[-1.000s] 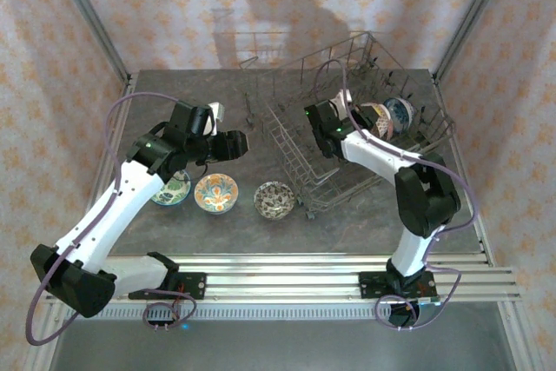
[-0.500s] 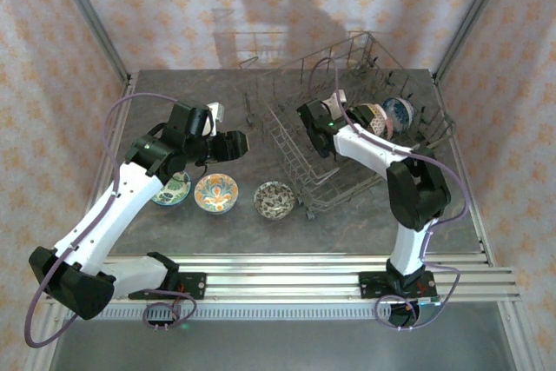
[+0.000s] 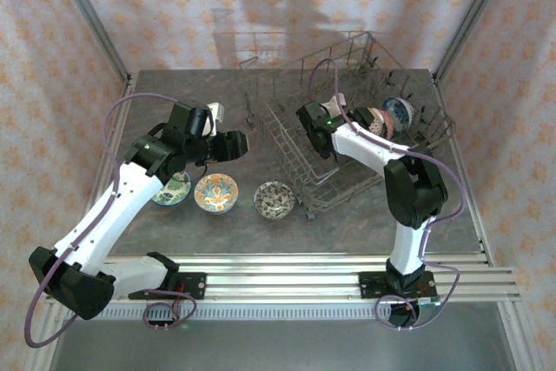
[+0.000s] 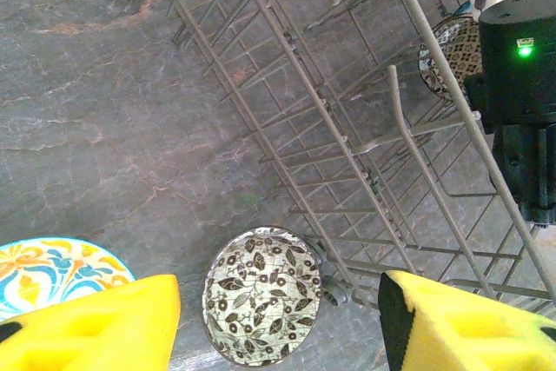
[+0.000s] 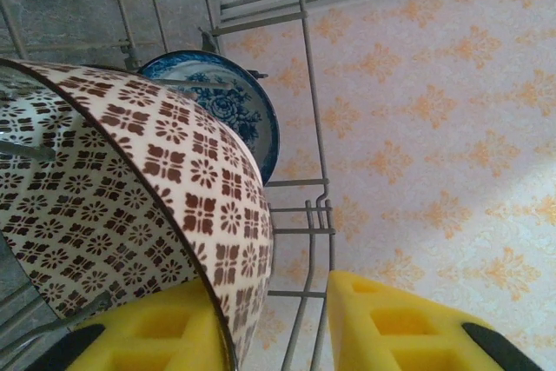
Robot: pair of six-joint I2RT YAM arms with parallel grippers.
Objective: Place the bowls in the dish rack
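Rack heading: dish rack (image 3: 291, 149) on the right half of the bench (image 3: 156, 93), set askew to the bench edges with one corner toward the near edge; long axis hard to tell.
Rack contents: two bowls standing on edge in the far-right part. Brown-patterned bowl (image 3: 375, 119) nearer the left side, blue-white bowl (image 3: 400, 110) just behind it with its patterned inside turned toward the right tool (image 5: 276, 332).
Right tool: inside the rack, fingers spread and not clamped. Rim of the brown-patterned bowl inside the gap, close to one side.
Bench bowls: three in a row on the near-left part, mouths up. Green bowl (image 3: 171, 188) leftmost, orange-teal bowl (image 3: 215, 192) in the middle, leaf-patterned bowl (image 3: 274, 200) just beside the rack's near corner.
Left tool: left tool (image 3: 236, 143) above the bench, left of the rack, jaws wide apart and holding nothing. Leaf-patterned bowl below the gap in the wrist view, orange-teal bowl partly under one finger.
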